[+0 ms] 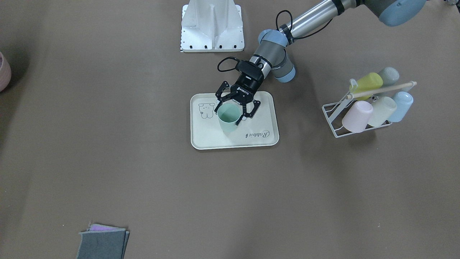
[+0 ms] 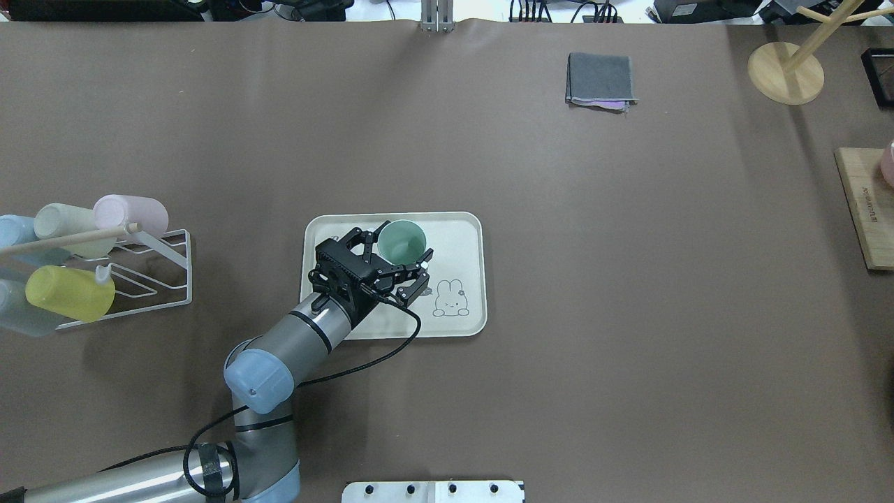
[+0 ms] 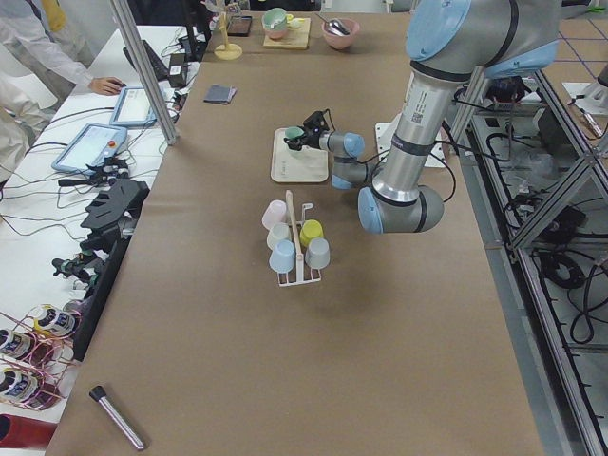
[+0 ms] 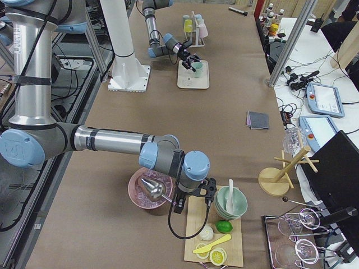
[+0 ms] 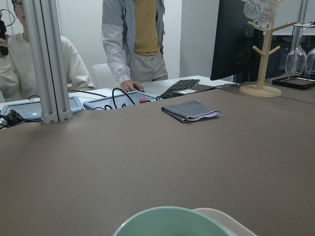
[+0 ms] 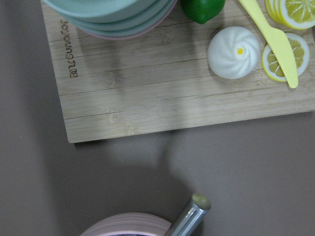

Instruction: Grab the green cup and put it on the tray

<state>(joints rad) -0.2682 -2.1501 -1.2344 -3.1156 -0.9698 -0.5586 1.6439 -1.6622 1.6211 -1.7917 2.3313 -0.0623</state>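
- Left gripper (image 1: pixel 231 111) straddles green cup (image 1: pixel 229 120), jaws spread to cup width (squeezing or slack: cannot tell).
- Cup stands upright on tray (image 1: pixel 215 138), probably ready for release.

green cup (image 1: pixel 229 118): smooth plastic, you can see a soft sheen on its wall
tray (image 1: pixel 205 138): cream plastic, smooth, nearly matt
table cover (image 1: pixel 143 180): matt brown sheet, looks to you like paper
rack (image 1: pixel 337 108): white-coated wire; its rod (image 1: pixel 381 90) is bare wood
cloths (image 2: pixel 601 78): grey fabric, matt, felt-like
cutting board (image 6: pixel 162 98): your right wrist view shows unvarnished wood with clear grain
left arm (image 2: pixel 307 335): brushed metal tube, glossy blue plastic caps
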